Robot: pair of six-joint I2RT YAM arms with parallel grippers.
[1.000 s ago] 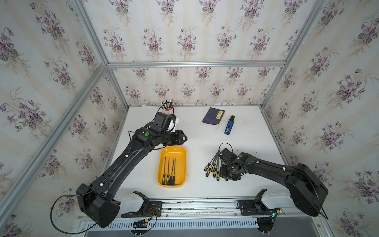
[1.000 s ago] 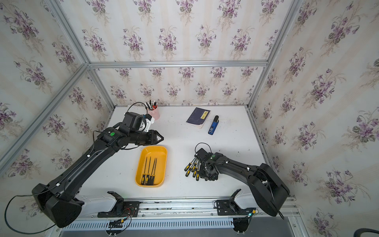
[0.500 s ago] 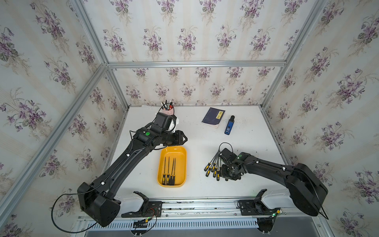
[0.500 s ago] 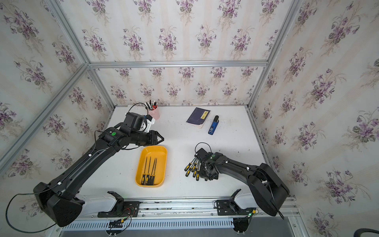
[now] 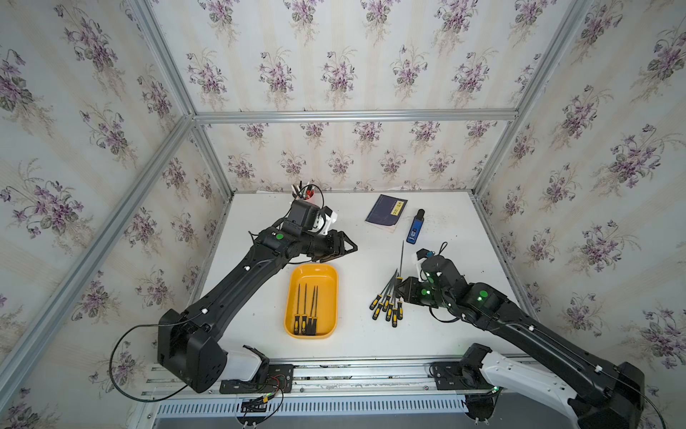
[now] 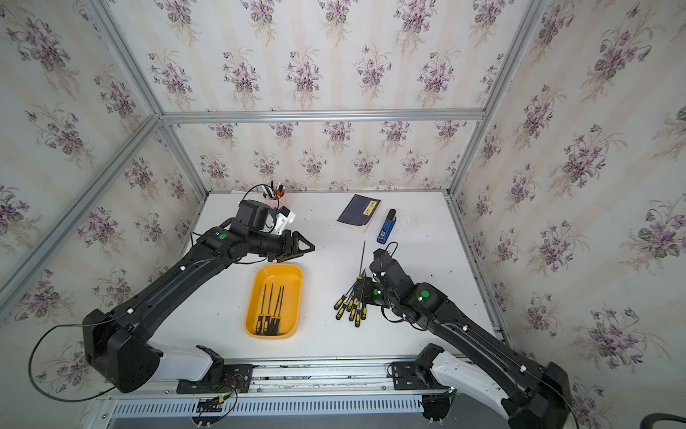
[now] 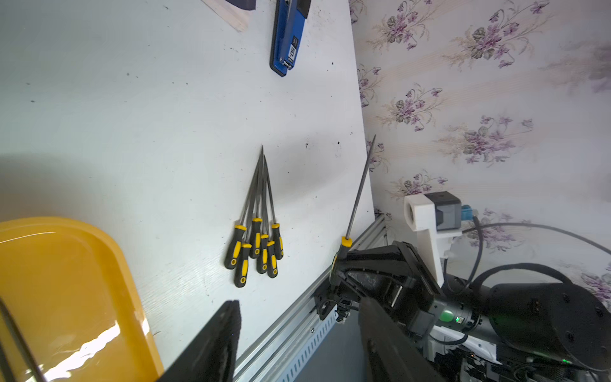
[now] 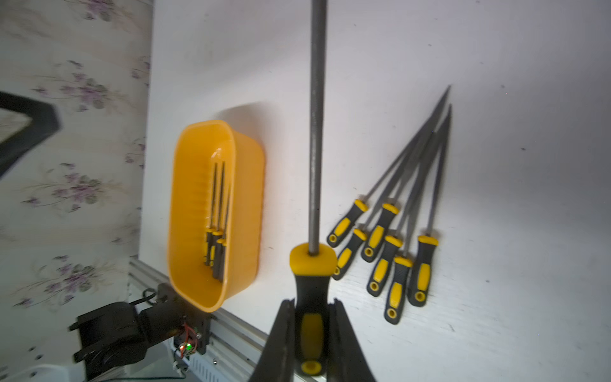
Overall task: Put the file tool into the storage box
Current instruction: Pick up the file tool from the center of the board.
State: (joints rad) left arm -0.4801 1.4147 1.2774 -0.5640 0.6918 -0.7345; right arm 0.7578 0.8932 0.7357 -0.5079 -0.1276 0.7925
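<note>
Our right fingers [image 8: 282, 340] squeeze the file [image 8: 315, 185] by its rubbery handle [image 8: 310, 297], the best place. We think it is light, stiff and pointy. Our left fingers [image 7: 215, 347] are spread, empty.

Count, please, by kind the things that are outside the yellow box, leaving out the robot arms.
Files: 7, namely 6 loose files and 1 held file in the right gripper
Notebook: 1
Stapler: 1
Pen cup: 1
Total: 10
</note>
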